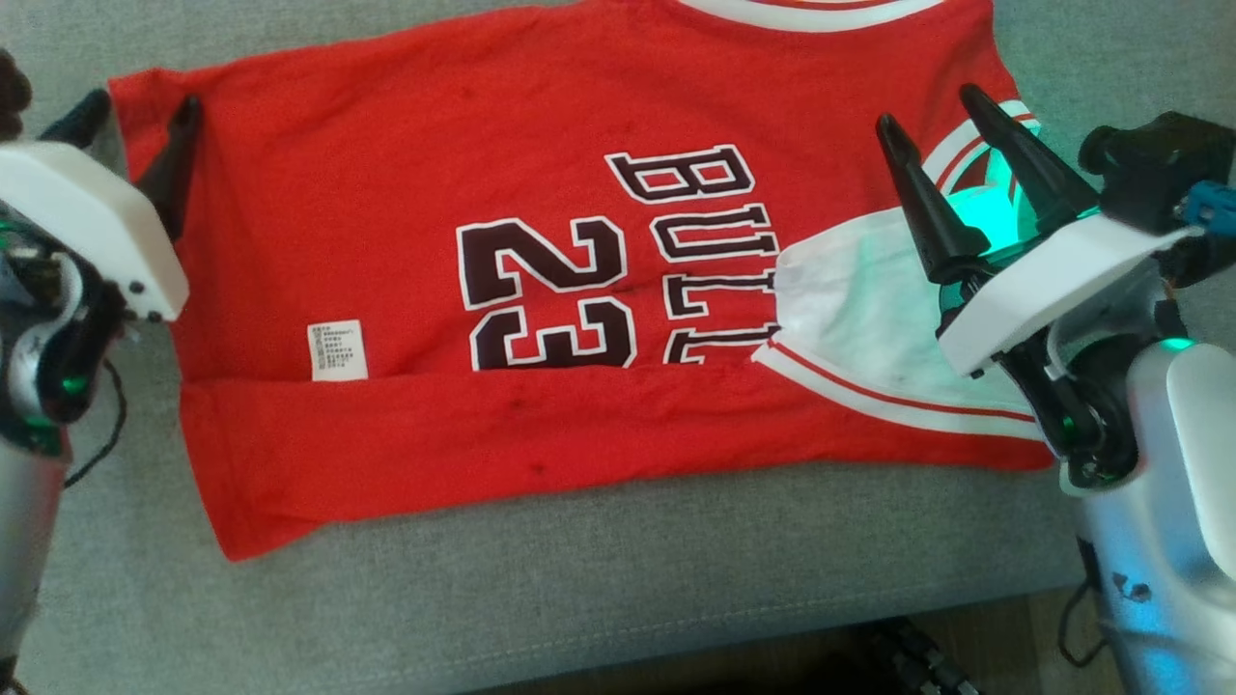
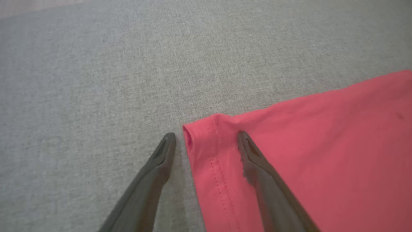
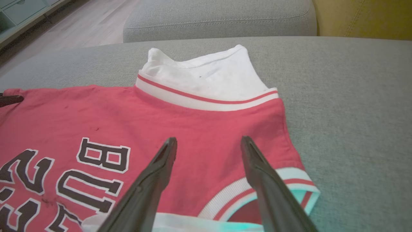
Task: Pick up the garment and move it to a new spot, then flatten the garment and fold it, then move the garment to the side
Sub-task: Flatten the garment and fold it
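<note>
Jersey (image 1: 386,241) spread across frame centre on sofa (image 1: 579,579), lower edge folded: folding step. Left gripper (image 2: 206,135), upper left, and right gripper (image 1: 927,106), right, both agape; next likely needs pinching upper corners.

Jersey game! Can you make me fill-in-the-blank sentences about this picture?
The jersey is mostly ____. The number on it is ____. It lies on a ____ couch. The left gripper and right gripper are both ____.
Missing words: red, 23, grey, open.
</note>
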Controlling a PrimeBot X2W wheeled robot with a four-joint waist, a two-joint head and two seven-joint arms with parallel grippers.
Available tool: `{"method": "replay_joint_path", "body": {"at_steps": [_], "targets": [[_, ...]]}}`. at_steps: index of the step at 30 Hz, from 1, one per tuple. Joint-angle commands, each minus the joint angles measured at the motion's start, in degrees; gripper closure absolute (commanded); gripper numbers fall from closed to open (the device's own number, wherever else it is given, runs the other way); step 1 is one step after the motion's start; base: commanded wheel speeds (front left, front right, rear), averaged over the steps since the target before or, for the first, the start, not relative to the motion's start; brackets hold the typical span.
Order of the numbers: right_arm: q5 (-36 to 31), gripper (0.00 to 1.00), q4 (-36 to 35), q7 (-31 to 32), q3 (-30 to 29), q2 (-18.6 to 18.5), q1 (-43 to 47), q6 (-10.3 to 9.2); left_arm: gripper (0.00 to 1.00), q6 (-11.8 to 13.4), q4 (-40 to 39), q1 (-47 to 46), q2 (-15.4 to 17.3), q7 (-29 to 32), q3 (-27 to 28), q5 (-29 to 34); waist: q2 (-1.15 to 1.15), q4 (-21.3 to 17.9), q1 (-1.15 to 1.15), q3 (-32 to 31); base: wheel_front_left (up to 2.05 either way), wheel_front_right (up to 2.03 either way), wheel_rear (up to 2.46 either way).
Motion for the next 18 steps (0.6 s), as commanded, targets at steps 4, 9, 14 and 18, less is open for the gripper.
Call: {"method": "replay_joint_path", "body": {"at_steps": [4, 9, 14, 18], "targets": [[0.4, 0.00, -1.1, -0.9, 1.7, -0.9, -1.6, -0.05, 0.00, 0.1, -0.2, -2.5, 3.8, 1.3, 2.5, 0.3, 0.00, -0.2, -0.01, 0.2, 0.00, 0.00, 0.00], [0.8, 0.00, -0.2, -1.3, 2.6, -1.1, -2.2, -0.05, 0.00, -0.1, 1.1, -2.6, 3.8, 1.5, 2.1, 0.2, 0.00, -0.4, -0.01, -0.5, 0.00, 0.00, 0.00], [1.2, 0.00, 0.5, -1.1, 3.3, -1.6, -3.4, -0.05, 0.12, 0.2, 2.7, -2.6, 3.6, 2.2, 1.7, -0.1, 0.00, -0.4, -0.01, -1.1, 0.00, 0.00, 0.00], [1.3, 0.00, 0.7, -1.0, 3.8, -2.0, -4.5, -0.05, 0.00, -0.2, 3.5, -2.9, 3.2, 2.0, 1.7, -1.1, 0.00, -0.3, -0.01, -0.9, 0.00, 0.00, 0.00]]}}
